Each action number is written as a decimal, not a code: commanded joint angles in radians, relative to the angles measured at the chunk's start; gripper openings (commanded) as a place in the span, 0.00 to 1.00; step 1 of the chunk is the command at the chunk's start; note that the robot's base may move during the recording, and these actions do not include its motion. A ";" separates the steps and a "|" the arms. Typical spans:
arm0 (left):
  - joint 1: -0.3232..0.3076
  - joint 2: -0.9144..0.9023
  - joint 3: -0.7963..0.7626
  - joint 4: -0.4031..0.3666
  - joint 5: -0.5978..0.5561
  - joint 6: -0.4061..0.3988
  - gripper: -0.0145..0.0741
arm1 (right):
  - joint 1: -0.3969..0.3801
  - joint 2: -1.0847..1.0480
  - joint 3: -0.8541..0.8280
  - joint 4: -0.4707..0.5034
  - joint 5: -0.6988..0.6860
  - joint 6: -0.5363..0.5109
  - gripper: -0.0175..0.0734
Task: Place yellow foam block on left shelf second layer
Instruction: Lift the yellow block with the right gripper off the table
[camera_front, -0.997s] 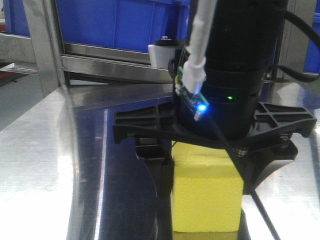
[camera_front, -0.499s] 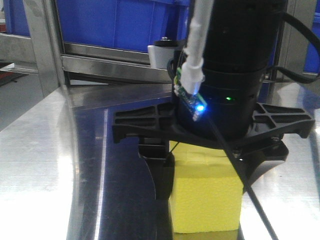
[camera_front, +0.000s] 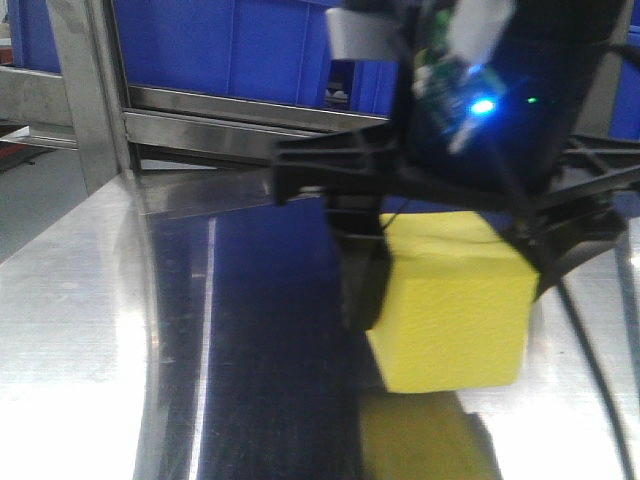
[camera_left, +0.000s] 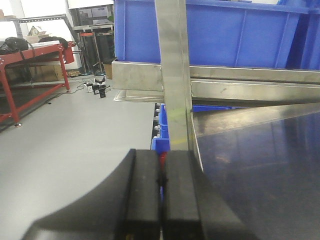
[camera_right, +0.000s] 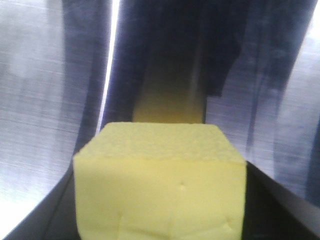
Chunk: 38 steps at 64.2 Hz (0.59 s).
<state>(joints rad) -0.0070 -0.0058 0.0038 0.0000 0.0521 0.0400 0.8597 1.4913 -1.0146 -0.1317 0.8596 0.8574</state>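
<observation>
So the yellow foam block is clamped in the right gripper: one black finger is pressed on its left face, the other on its right, with the gripper body sitting right above it. It's hanging just above the counter, not resting on it. It's tipped a bit, so the bottom edge slants, and there's a dim yellow reflection of it on the counter straight underneath. The right wrist view backs this up: the block fills the lower middle, dark fingers hug both sides, and the shiny counter lies beyond it. Compared to half a second ago it's a clear change. Back then the block stood square on the counter with its bottom on the metal; now it's up off the counter and shifted toward the counter's right side. The gripper has gone up with it, and its little blue light now sits much higher and further right. The front view is blurry too. The left gripper has its two fingers pressed together with nothing between them, and it points at the steel post at the counter's corner. The blue bins sit on the shelf behind the counter, same as before.
</observation>
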 joint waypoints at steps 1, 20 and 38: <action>0.001 -0.021 0.026 -0.011 -0.081 -0.003 0.30 | -0.047 -0.088 0.006 0.017 -0.003 -0.077 0.75; 0.001 -0.021 0.026 -0.011 -0.081 -0.003 0.30 | -0.250 -0.342 0.200 0.073 0.001 -0.207 0.75; 0.001 -0.021 0.026 -0.011 -0.081 -0.003 0.30 | -0.517 -0.591 0.353 0.077 0.002 -0.441 0.75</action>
<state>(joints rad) -0.0070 -0.0058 0.0038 0.0000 0.0521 0.0400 0.4147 0.9744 -0.6658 -0.0506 0.8989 0.4905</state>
